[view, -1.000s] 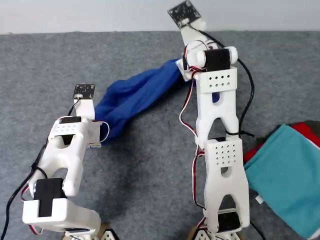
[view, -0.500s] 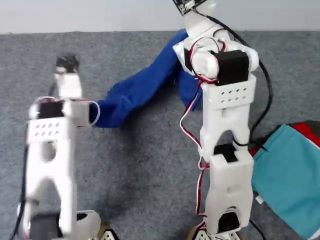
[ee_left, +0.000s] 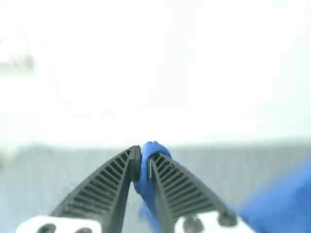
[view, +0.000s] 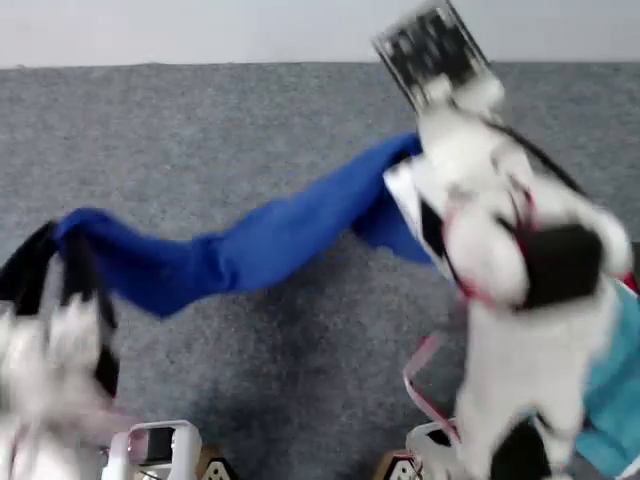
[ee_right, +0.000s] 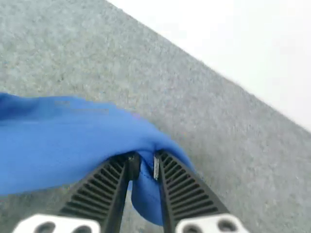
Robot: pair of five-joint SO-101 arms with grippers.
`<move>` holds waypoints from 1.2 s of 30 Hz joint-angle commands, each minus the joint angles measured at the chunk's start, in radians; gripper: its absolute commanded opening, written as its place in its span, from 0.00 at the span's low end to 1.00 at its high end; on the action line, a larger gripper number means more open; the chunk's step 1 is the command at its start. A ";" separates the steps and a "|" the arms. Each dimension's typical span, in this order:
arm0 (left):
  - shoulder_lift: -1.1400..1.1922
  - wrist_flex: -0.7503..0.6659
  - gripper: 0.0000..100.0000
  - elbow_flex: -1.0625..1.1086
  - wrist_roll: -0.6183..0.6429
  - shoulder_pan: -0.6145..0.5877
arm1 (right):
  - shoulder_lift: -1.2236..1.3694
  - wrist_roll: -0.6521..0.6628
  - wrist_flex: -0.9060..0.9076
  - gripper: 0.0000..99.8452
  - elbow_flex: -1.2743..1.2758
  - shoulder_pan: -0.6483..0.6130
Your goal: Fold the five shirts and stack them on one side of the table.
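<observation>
Left gripper [ee_left: 144, 155] and right gripper [ee_right: 143, 163] have stretched blue shirt [view: 260, 245] wider.

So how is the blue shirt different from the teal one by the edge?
The blue shirt is pinched at its ends by the left end effector and the right end effector; the teal shirt lies on the table with nothing holding it. The blue shirt is stretched into a long bunched band, while the teal shirt is mostly hidden behind an arm. Both are cloth.
</observation>
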 commanded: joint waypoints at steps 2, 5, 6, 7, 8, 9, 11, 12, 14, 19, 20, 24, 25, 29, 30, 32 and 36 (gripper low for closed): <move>-0.057 0.012 0.01 -0.236 0.003 -0.002 | -0.303 -0.005 0.041 0.01 0.180 0.004; -0.035 0.021 0.01 -0.328 0.003 -0.026 | -0.410 -0.005 0.039 0.01 0.282 0.007; -0.023 0.020 0.01 -0.348 0.003 -0.048 | -0.430 -0.005 0.039 0.01 0.321 0.008; -0.011 0.017 0.01 -0.358 0.003 -0.069 | -0.443 -0.005 0.039 0.01 0.362 0.019; 0.000 0.012 0.01 -0.360 0.003 -0.084 | -0.444 -0.005 0.035 0.01 0.405 0.033; 0.014 0.009 0.01 -0.357 0.003 -0.094 | -0.443 -0.005 0.022 0.01 0.450 0.041; 0.044 -0.011 0.01 -0.325 0.003 -0.095 | -0.424 0.005 -0.033 0.01 0.546 0.053; 0.058 -0.025 0.01 -0.305 0.003 -0.095 | -0.414 0.023 -0.061 0.01 0.591 0.053; 0.089 -0.061 0.01 -0.266 0.003 -0.095 | -0.389 0.046 -0.110 0.01 0.664 0.045; 0.195 -0.252 0.01 -0.087 0.003 -0.095 | -0.268 0.049 -0.292 0.01 0.793 0.053; 0.222 -0.302 0.01 -0.044 0.003 -0.095 | -0.234 0.049 -0.343 0.01 0.810 0.053; 0.362 -0.543 0.01 0.137 0.003 -0.095 | -0.064 0.049 -0.535 0.01 0.821 0.053; 0.405 -0.609 0.01 0.182 0.003 -0.094 | -0.018 0.049 -0.573 0.01 0.816 0.053; 0.595 -0.873 0.01 0.329 0.005 -0.054 | 0.176 0.044 -0.688 0.01 0.753 0.054; 0.649 -0.927 0.01 0.349 0.003 -0.046 | 0.220 0.044 -0.713 0.01 0.727 0.056; 0.770 -1.016 0.01 0.354 0.003 -0.034 | 0.308 0.044 -0.777 0.01 0.671 0.068; 1.034 -1.128 0.01 0.285 0.003 -0.018 | 0.498 0.044 -0.875 0.01 0.516 0.116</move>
